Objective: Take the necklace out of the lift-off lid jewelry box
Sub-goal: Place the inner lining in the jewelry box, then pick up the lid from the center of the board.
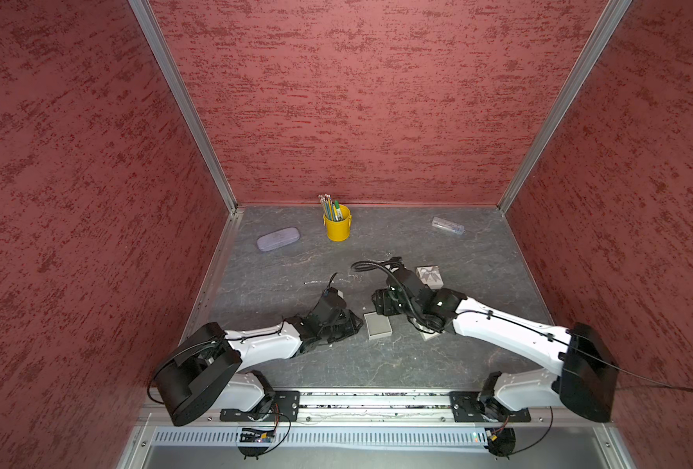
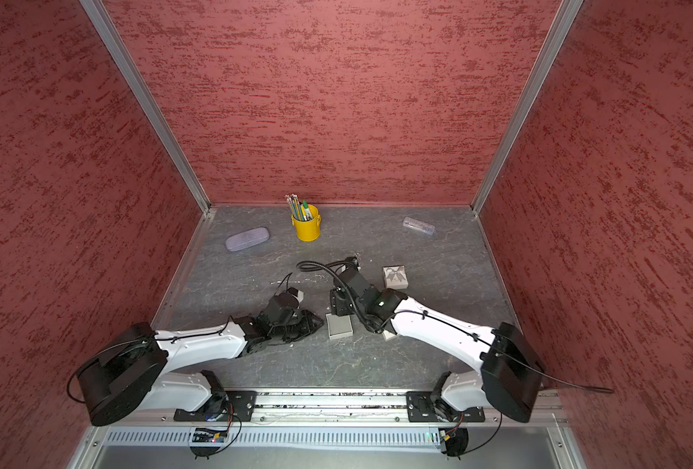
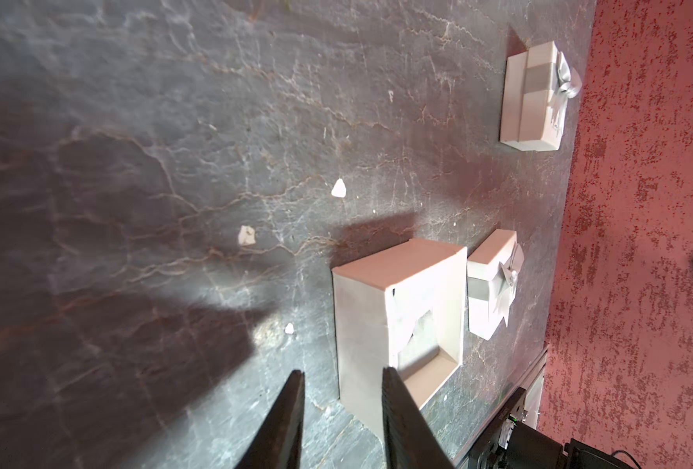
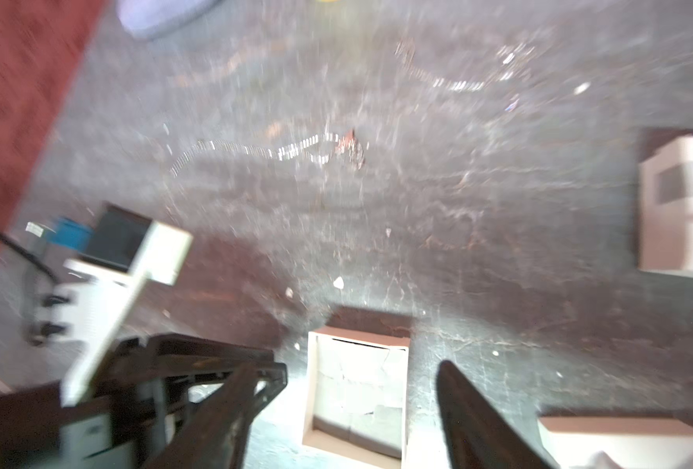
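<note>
Black right pincer (image 4: 349, 365) above square cardboard box (image 4: 357, 340).

Both arms reach in toward the middle, tips nearly facing each other. The left arm (image 1: 263, 345) lies low and pretty flat, wrist looks rolled sideways, and the left gripper (image 3: 343, 371) has its fingers (image 3: 288, 418) only partly apart with nothing pinched between them. The right arm (image 1: 507, 329) angles in from the opposite side, wrist bent downward. The right gripper (image 4: 349, 365) is spread wide, fingers (image 4: 466, 414) far apart and gripping nothing.
</note>
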Motion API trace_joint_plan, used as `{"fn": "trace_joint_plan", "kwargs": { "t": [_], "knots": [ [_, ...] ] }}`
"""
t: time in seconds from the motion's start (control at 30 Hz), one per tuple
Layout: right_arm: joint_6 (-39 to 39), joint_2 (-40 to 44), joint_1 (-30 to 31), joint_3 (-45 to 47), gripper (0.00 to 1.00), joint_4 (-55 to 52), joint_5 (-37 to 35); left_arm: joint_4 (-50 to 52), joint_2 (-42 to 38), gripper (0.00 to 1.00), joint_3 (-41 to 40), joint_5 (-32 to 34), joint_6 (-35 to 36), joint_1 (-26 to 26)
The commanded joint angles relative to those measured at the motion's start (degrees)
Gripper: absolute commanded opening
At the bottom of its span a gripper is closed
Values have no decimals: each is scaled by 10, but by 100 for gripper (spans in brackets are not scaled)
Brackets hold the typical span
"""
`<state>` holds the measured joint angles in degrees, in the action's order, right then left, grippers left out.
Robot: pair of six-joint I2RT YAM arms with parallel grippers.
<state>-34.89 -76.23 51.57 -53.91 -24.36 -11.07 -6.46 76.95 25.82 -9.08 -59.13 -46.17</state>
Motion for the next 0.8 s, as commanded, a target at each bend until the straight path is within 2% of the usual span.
{"fn": "trace_joint_plan", "kwargs": {
  "t": [0.0, 0.1, 0.17, 0.23, 0.33, 0.47, 0.57, 0.77],
  "knots": [
    [5, 31, -11, 20, 88, -73, -61, 10, -10, 34, 14, -3, 13, 2],
    [14, 59, -50, 56, 98, -125, -55, 82, -12, 34, 66, 24, 60, -21],
    [21, 78, -92, 82, 99, -145, -24, 153, -2, 35, 125, 57, 106, -48],
    [26, 91, -137, 107, 98, -152, 8, 176, 18, 35, 165, 64, 129, -65],
    [39, 95, -174, 114, 99, -148, 40, 171, 57, 36, 207, 59, 143, -90],
    [53, 61, -214, 120, 99, -141, 78, 155, 109, 37, 242, 42, 143, -105],
    [63, 23, -223, 116, 99, -132, 89, 132, 126, 37, 244, 30, 133, -110],
    [78, 0, -228, 132, 99, -81, 142, 131, 123, 37, 234, 26, 128, -110]
  ]
}}
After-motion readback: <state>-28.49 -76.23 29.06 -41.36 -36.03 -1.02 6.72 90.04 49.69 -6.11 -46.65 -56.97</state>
